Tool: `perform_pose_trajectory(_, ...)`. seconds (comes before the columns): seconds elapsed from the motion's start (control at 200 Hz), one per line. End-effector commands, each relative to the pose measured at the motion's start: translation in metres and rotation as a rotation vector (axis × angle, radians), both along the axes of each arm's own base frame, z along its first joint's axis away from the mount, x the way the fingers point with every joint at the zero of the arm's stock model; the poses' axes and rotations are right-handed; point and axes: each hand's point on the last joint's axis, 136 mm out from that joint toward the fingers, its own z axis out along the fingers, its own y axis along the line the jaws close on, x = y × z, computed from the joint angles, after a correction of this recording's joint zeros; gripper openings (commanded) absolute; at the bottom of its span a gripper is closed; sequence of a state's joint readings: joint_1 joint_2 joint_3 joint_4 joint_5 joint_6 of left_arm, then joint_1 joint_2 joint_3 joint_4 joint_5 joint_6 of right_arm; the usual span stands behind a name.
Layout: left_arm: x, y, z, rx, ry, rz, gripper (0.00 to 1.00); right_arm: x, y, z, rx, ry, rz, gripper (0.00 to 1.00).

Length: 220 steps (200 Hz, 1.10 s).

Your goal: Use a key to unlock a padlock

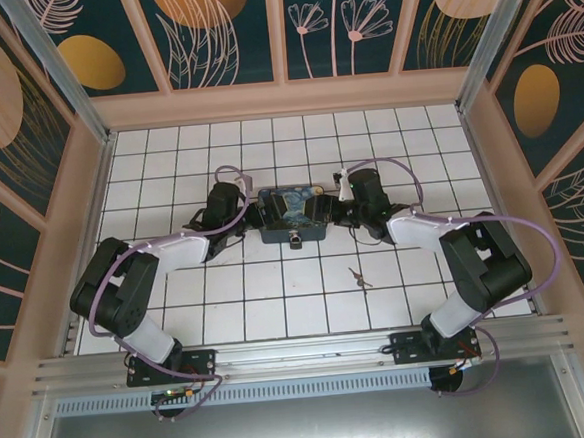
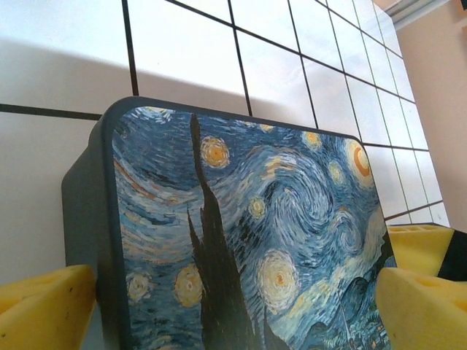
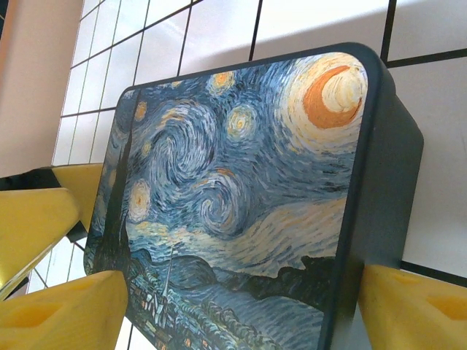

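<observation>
Between right fingers [image 3: 408, 306], lidded swirl-painted box [image 1: 292, 214], padlock [image 1: 296, 241] at near edge.

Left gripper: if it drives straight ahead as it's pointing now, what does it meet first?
The swirl-painted box: its end sits between the left gripper's open fingers, likely very close, though depth is unclear.

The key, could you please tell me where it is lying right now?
In the top view the key lies on the tiles, on the near side of the box and slightly to its right.
</observation>
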<state>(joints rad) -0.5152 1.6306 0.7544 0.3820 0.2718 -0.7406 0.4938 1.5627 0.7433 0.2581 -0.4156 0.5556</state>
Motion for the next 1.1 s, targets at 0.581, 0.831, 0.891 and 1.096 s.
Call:
perform_pose_trajectory(0.581, -0.070, 0.048, 0.046, 0.189, -0.017, 0.019, 0.95, -0.101, -0.095, -0.024, -0.141, 0.218, -0.202, 0.68)
perform_pose_trajectory(0.831, -0.136, -0.026, 0.046, 0.117, 0.033, -0.142, 0.94, -0.139, -0.109, -0.047, -0.150, 0.293, -0.262, 0.60)
perform_pose_trajectory(0.891, -0.143, -0.037, 0.042, 0.107, 0.044, -0.162, 0.94, -0.141, -0.108, -0.050, -0.156, 0.293, -0.265, 0.57)
perform_pose_trajectory(1.096, -0.146, -0.062, 0.024, 0.097, 0.092, -0.201, 0.94, -0.144, -0.107, -0.067, -0.198, 0.315, -0.265, 0.50)
